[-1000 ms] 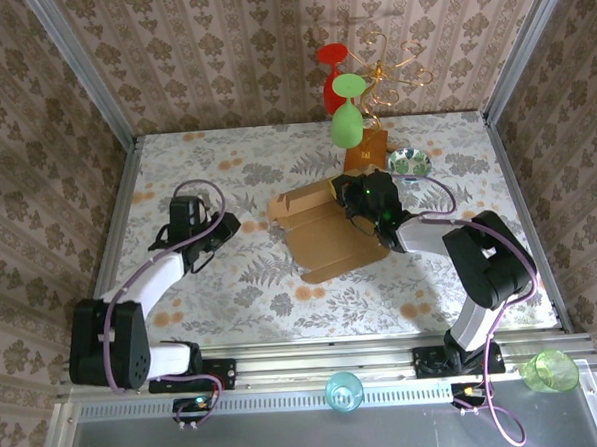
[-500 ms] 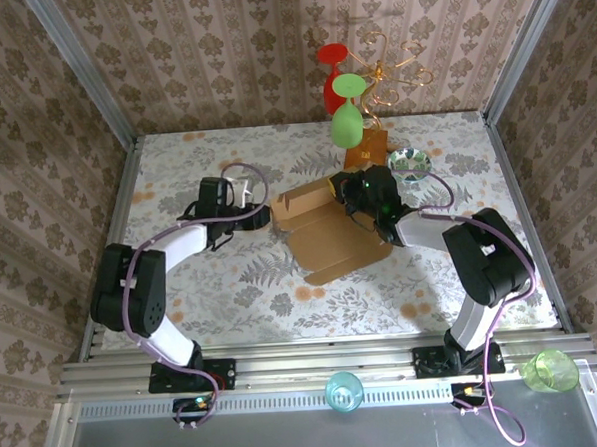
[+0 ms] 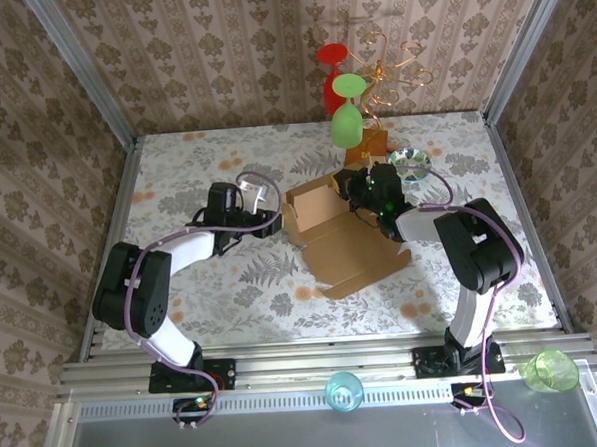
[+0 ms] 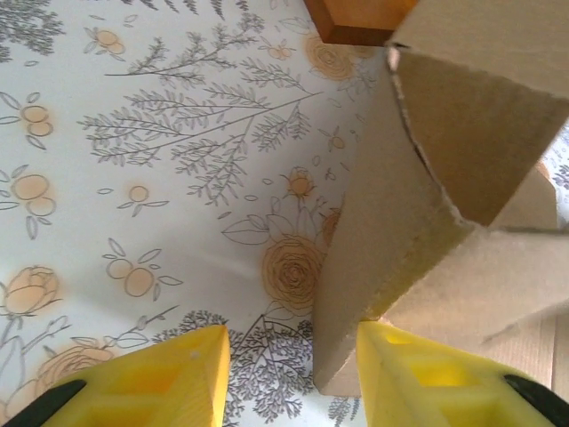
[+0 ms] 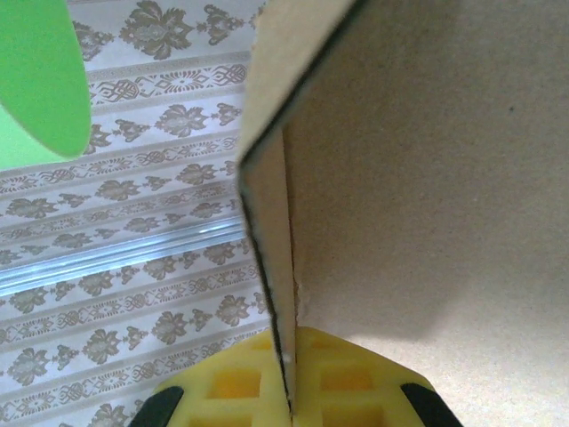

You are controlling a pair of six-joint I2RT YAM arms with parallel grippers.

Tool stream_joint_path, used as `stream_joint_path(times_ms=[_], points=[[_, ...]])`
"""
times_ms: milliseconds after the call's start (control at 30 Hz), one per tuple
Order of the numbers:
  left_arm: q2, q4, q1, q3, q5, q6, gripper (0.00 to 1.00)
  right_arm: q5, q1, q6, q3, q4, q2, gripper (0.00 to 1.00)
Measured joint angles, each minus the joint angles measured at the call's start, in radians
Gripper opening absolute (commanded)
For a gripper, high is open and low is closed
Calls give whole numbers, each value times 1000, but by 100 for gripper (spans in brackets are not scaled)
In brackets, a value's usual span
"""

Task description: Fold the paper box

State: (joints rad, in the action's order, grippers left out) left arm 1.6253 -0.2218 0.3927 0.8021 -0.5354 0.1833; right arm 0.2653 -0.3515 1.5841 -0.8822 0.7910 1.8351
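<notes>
Cardboard paper box (image 3: pixel 350 251) | right claw (image 5: pixel 286 374) clamps wall | left claw (image 4: pixel 292 378) parted, low

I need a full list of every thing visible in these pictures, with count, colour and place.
paper box: one, light brown, table centre
wire stand: one, gold, wooden base, behind the box
red glass, green glass: one each, hanging on the stand
bowl: one, patterned, right of the stand's base
teal cup, green cup: one each, near rail
table: one, floral cloth
left arm: one, black, jaws open at box flap
right arm: one, black, jaws shut on box wall
</notes>
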Motion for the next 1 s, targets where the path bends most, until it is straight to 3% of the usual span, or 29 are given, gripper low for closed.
stream_joint_path(times_ms=[567, 733, 1000], points=[[-18, -114, 95, -49, 12, 52, 46, 37, 5, 1, 0, 36, 19, 0], [-18, -130, 115, -49, 28, 67, 42, 39, 5, 1, 0, 37, 19, 0], [-24, -154, 177, -64, 198, 120, 37, 39, 5, 16, 27, 106, 19, 0]])
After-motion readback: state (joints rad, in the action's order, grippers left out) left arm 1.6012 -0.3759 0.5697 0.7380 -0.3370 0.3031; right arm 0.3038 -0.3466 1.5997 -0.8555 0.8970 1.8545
